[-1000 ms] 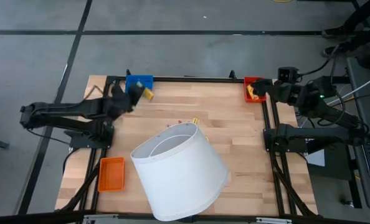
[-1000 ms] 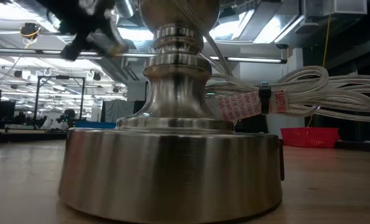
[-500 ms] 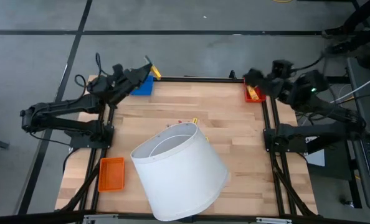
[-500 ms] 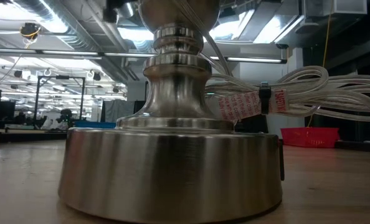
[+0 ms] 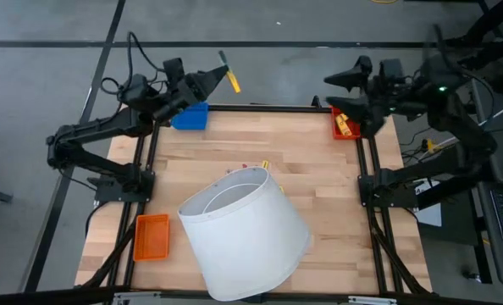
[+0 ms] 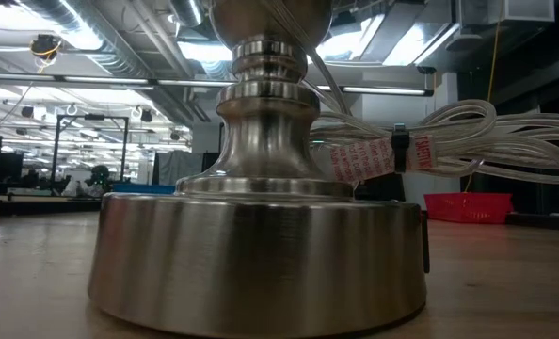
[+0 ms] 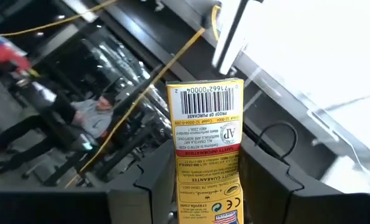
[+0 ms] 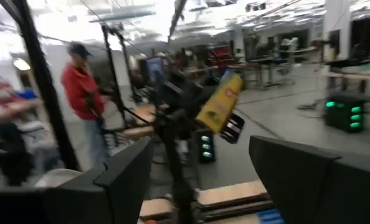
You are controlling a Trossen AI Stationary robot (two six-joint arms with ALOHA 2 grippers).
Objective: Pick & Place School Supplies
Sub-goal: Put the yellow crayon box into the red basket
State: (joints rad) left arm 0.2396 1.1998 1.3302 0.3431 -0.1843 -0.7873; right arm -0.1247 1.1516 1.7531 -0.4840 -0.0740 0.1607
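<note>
1. Since half a second ago, both arms have lifted higher past the table's (image 5: 319, 169) 12 o'clock edge
2. Left pincer (image 5: 215, 74) grips a yellow box (image 5: 230, 80), raised above the blue tray (image 5: 190, 115)
3. Right pincer (image 5: 340, 81) spread wide, holding nothing, over the red tray (image 5: 345, 125) at 1 o'clock
4. White lampshade (image 5: 245, 233) sits mid-table

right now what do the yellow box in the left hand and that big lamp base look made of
The yellow box in the left hand looks like glossy printed cardboard: flat panels, a barcode and small print. The lamp base looks like brushed metal, judging by its fine streaked sheen and soft reflections.
</note>
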